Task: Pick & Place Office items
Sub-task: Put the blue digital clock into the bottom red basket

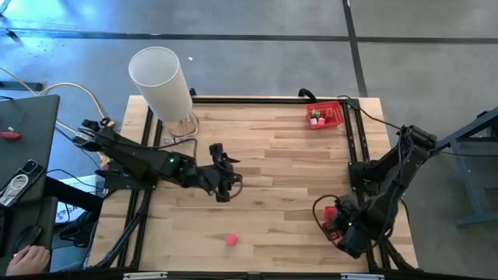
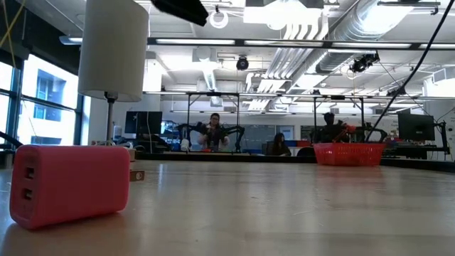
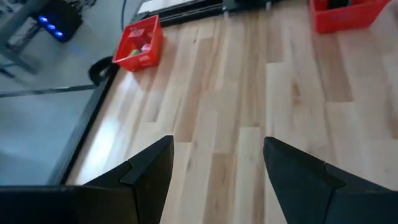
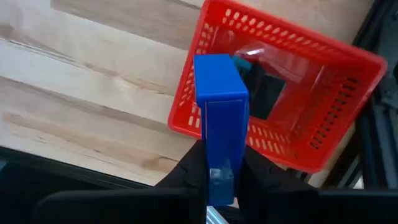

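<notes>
My right gripper (image 4: 221, 177) is shut on a blue box (image 4: 217, 99) and holds it over the near-right red tray (image 4: 311, 118), where a teal piece (image 4: 244, 62) and a black piece (image 4: 264, 93) lie. In the high view this gripper (image 1: 341, 223) is at the table's near right corner by that tray (image 1: 330, 211). A pink block (image 1: 231, 239) (image 2: 70, 185) rests flat on the table near the front edge. My left gripper (image 1: 224, 183) (image 3: 217, 149) is open and above bare wood at mid-table. My right gripper pinches the blue box between its two fingers (image 4: 191, 171) at the box's end nearest the wrist (image 4: 221, 158). The box sticks out past the fingertips, along the fingers. It is lifted clear, over the rim of the red tray.
A second red tray (image 1: 324, 115) (image 3: 138, 43) (image 2: 348, 153) with a green piece stands at the far right corner. A tall white cylinder (image 1: 159, 82) (image 2: 112, 50) stands at the far left. Black rails (image 1: 354, 140) run along the table's sides. Bare wood lies between the arms.
</notes>
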Robot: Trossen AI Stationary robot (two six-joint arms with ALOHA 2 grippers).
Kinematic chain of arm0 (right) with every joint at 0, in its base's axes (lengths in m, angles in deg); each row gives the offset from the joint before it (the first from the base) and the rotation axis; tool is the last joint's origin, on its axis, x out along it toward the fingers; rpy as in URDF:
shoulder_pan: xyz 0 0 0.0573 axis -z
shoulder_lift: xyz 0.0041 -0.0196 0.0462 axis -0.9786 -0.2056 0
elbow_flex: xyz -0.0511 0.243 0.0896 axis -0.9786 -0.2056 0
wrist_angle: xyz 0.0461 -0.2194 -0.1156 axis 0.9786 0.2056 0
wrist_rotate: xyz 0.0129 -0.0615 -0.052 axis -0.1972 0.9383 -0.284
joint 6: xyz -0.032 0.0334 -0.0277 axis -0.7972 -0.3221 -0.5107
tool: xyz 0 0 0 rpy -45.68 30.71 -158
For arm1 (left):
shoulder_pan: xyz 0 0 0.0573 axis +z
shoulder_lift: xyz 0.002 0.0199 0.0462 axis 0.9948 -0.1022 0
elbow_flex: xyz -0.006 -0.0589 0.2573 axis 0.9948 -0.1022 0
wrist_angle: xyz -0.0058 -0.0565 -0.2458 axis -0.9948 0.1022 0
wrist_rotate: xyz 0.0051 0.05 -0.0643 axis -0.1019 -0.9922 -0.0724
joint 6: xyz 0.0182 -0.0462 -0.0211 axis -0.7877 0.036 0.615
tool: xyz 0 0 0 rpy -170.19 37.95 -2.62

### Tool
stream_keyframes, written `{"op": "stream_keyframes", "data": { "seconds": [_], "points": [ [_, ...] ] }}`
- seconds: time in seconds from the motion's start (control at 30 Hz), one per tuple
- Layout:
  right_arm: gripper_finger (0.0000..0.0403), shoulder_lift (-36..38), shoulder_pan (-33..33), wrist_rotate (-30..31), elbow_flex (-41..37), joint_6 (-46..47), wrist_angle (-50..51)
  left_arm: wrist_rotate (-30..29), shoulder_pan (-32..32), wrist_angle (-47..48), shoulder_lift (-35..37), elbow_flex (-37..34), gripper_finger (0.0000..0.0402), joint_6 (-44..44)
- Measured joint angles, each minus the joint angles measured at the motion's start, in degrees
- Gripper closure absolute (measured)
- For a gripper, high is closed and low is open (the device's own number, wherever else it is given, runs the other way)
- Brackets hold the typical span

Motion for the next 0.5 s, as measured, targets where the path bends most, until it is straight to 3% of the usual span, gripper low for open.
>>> {"op": "stream_keyframes", "data": {
  "seconds": [0.2, 0.5],
  "points": [
    [0.0365, -3.6, 3.0, -7.8, -0.1, -2.3, 0.2, 3.0, 0.4, -9.7, 4.2, -9.3, 0.0164, 1.4],
    [0.0365, -4.2, 6.4, -6.0, -0.1, -6.4, 0.0, 6.9, -1.4, -13.8, 4.3, -15.2, 0.0164, 3.6]
  ]
}}
